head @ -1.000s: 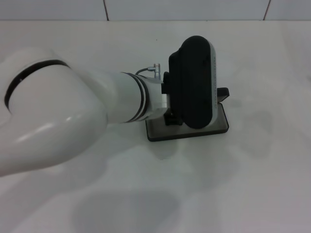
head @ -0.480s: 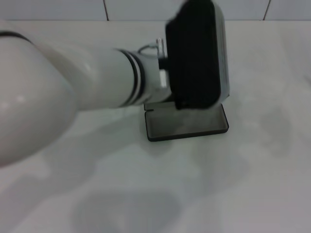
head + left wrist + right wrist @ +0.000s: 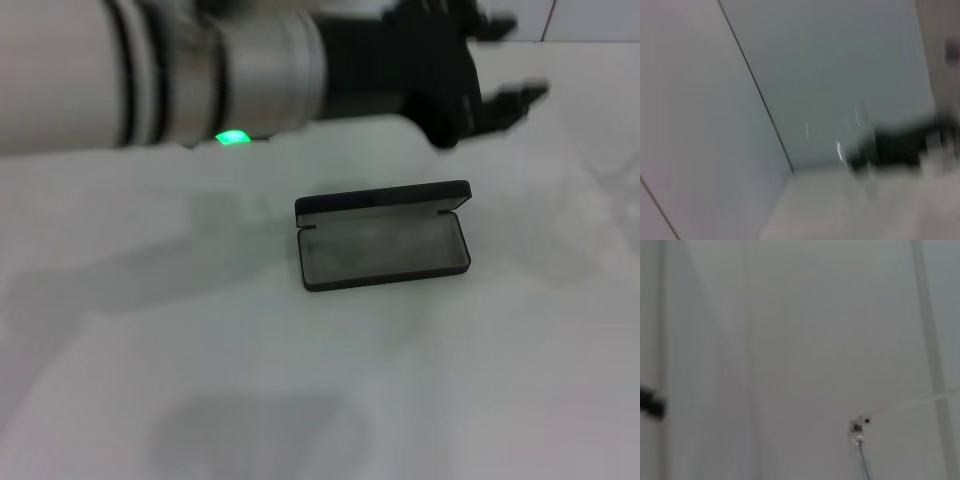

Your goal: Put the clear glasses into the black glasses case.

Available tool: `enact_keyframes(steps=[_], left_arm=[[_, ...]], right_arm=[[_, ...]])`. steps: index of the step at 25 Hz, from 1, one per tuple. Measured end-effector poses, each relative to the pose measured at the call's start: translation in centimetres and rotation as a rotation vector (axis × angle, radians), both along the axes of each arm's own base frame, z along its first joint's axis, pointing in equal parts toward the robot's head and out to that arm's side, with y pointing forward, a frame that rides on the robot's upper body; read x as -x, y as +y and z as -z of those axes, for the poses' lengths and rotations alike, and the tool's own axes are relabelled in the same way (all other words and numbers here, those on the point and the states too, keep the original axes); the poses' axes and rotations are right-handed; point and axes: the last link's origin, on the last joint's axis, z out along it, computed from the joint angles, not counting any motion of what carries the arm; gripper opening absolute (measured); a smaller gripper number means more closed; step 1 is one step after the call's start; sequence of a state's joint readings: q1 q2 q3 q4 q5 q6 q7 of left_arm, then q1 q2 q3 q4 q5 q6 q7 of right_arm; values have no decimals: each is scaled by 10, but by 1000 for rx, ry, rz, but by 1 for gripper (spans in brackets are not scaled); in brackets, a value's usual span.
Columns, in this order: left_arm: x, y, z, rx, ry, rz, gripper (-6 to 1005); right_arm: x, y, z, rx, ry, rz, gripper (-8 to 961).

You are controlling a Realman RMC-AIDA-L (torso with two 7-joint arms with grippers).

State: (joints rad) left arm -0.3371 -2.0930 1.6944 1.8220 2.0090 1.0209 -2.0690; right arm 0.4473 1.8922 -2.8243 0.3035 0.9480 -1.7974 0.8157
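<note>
One receptacle: the black glasses case (image 3: 385, 248), lying open on the white worktop (image 3: 320, 400) at the middle of the head view. Its grey-lined tray faces up and holds nothing.
Case lid: standing upright along the far long edge, so the way in is from above or from the near side, not from behind.
Case long axis: running left to right across the robot's front, with the right end a shade farther off.
One item to stow: the clear glasses (image 3: 858, 429), shown only in part in the right wrist view (a small hinge with two transparent arms running off it). They cannot be made out with any certainty in the head view, so their bearing from the case is not established.
Left gripper (image 3: 510, 60): raised above and beyond the case, towards its right end. The fingers (image 3: 525, 95) are spread apart with nothing seen between them.
Right gripper: not seen in any view, so whether its fingers are open or closed cannot be told.
Nearer arm: judged the right, since only its wrist camera shows the glasses close up (a tentative reading).
Governing relation: the glasses' long axis must be brought parallel to the case's long axis, as the two are likely much alike in length.
Edges: the tray's rim is low on three sides and the lid stands tall on the fourth. A temple tip could catch on the rim or the lid.
Open room: bare worktop lies all round the case, widest on the near side.
</note>
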Motion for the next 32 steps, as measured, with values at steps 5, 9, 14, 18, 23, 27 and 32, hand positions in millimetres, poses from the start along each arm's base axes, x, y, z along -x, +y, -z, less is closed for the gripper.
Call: enact_keyframes(steps=[5, 9, 14, 18, 23, 27, 32], left_arm=[[19, 7, -23, 107, -348, -66, 527], [44, 6, -34, 119, -495, -34, 457], [72, 7, -38, 161, -570, -55, 397], [86, 4, -36, 199, -659, -9, 350], [94, 0, -40, 215, -774, 63, 290], [99, -2, -42, 206, -818, 83, 207], [106, -3, -36, 195, -824, 74, 132]], right_arm=[[22, 5, 14, 203, -11, -118, 118], [42, -2, 12, 333, 11, -262, 118], [68, -2, 17, 484, 31, -419, 118], [78, 1, 26, 545, 29, -456, 118], [114, 11, 60, 713, 18, -565, 118], [132, 16, 74, 780, 4, -610, 118], [150, 17, 94, 854, -14, -653, 118]])
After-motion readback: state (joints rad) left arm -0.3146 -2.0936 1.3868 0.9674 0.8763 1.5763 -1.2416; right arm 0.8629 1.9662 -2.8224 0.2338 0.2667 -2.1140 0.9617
